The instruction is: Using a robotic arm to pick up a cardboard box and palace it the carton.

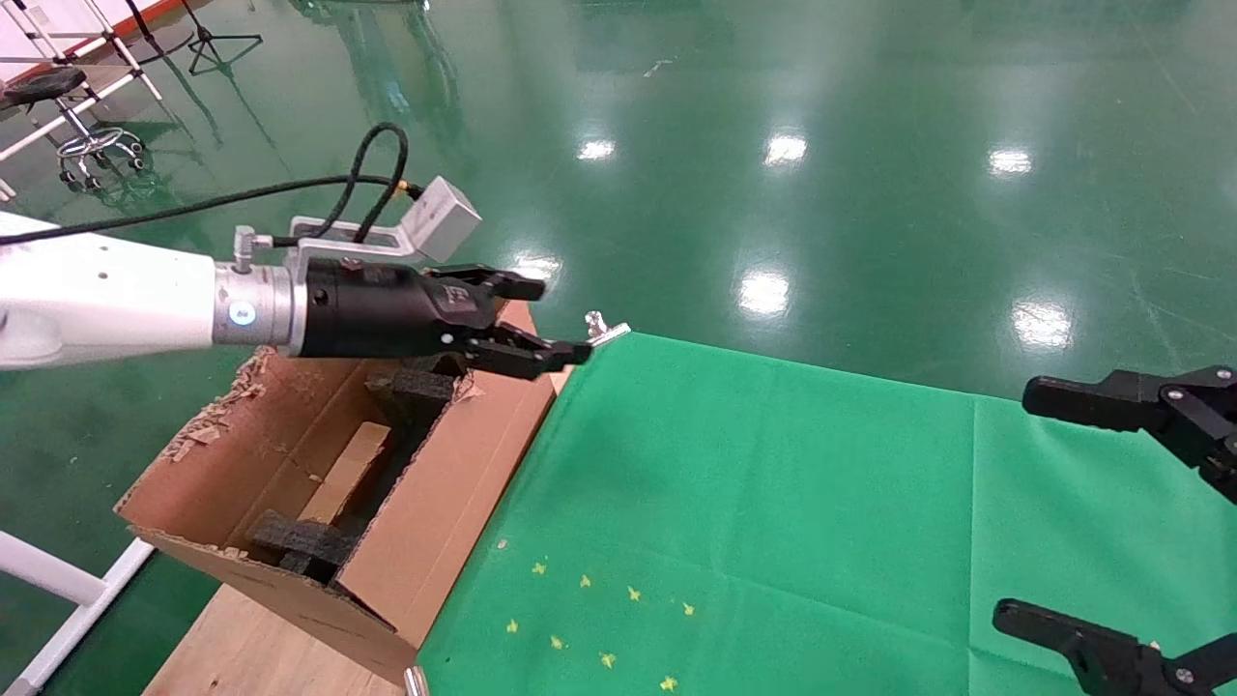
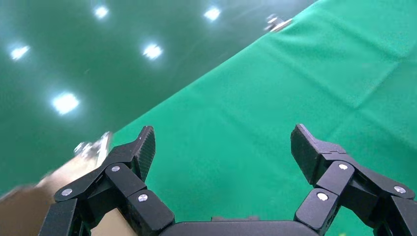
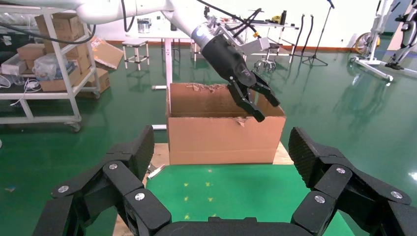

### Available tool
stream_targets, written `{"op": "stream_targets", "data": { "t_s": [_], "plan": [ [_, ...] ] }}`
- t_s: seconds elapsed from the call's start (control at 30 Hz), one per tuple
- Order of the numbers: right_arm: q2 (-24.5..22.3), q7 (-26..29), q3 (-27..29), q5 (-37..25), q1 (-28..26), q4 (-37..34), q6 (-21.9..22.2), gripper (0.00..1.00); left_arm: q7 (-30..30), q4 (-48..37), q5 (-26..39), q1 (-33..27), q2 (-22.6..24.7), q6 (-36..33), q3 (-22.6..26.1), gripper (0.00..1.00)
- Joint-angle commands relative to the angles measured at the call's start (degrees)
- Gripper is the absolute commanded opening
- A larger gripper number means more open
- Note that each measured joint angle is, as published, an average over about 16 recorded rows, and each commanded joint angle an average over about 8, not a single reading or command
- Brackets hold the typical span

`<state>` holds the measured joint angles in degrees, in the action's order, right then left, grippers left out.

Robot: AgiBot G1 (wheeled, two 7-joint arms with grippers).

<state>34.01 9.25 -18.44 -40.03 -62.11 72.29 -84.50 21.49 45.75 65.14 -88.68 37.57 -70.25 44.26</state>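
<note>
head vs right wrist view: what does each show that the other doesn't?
Head only: inside the carton, the cardboard box lying between black foam pieces. Right wrist only: the carton's closed outer wall and shelving behind. Both: the left gripper, open and empty, above the carton, the right gripper, open, and the green cloth.

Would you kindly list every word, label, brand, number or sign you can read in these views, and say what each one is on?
No text is legible in any view.
Large brown corrugated carton: its outer walls are plain, no print visible.
Small brown cardboard box lying inside the carton: no label readable.
Left gripper, open above the carton: a pale embossed mark on its black body, too small to read.
Green cloth: only small yellow star-shaped marks, not text.
</note>
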Motion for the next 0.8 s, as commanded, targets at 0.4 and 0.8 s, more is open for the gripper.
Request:
{"op": "stream_targets", "data": {
  "t_s": [0.4, 0.8],
  "plan": [
    [0.0, 0.0, 0.0, 0.0, 0.0, 0.0, 0.0, 1.0, -4.3, 11.2, -9.3, 10.9, -1.0, -6.2, -11.3, 1.0],
    [0.0, 0.0, 0.0, 0.0, 0.0, 0.0, 0.0, 1.0, -8.3, 21.5, -18.0, 20.9, -2.0, -11.9, -21.8, 1.0]
  ]
}}
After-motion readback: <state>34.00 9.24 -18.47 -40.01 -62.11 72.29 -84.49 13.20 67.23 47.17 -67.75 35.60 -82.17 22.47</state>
